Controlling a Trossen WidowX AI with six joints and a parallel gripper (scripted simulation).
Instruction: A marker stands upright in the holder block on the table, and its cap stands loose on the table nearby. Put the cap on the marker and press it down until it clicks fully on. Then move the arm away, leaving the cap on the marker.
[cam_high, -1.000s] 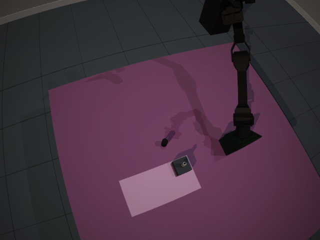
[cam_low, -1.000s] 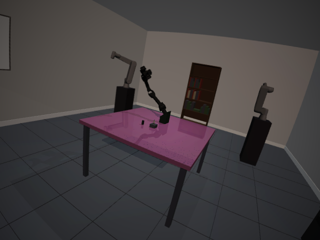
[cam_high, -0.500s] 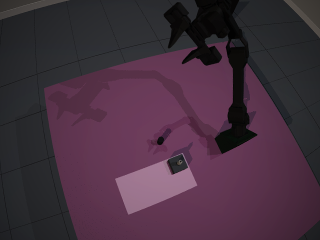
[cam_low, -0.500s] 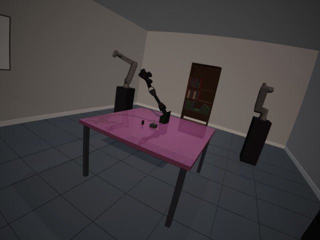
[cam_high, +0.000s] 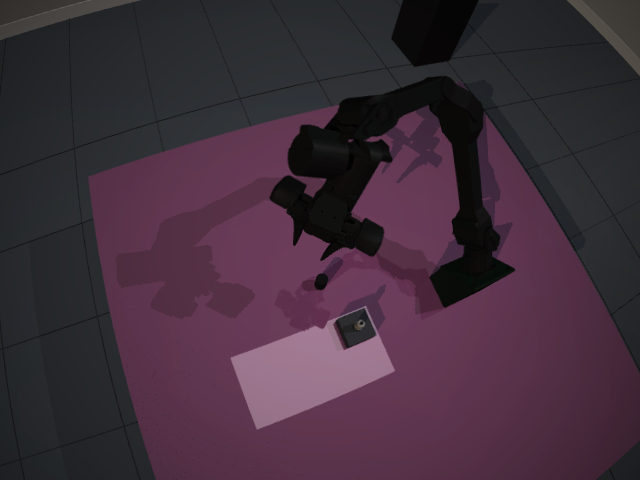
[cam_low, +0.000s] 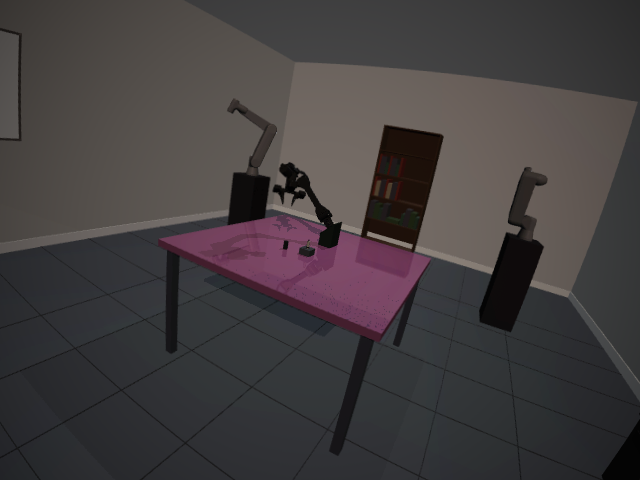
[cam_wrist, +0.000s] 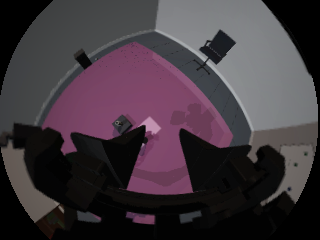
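1. The black parallel-jaw claw (cam_high: 312, 249) is hanging high above the magenta-topped desk (cam_high: 155, 217), its two pointed fingers (cam_high: 296, 233) standing about half apart with nothing between them.
2. The small dark cylindrical cap (cam_high: 321, 280) is standing loose on the desk, just left of and slightly beyond the dark square holder block (cam_high: 354, 329), apart from it. The claw is sitting above and a little farther back than the cap, not touching it.
3. The cap's long axis is running vertically, one end down on the desk; which end is the open one is too small to tell. The pale-tipped marker (cam_high: 359, 324) is likewise pointing straight up out of the block.
4. Judged risk: the fingers are descending-ready at only a moderate gap, so a small sideways offset could let one fingertip clip the cap's top and tip it over, leaving it rolling.
5. Another likely hazard: gripping the cap off-centre or tilted, so it is meeting the marker tip askew and jamming rather than clicking home.
6. Sweeping low toward the block could also be knocking the marker.
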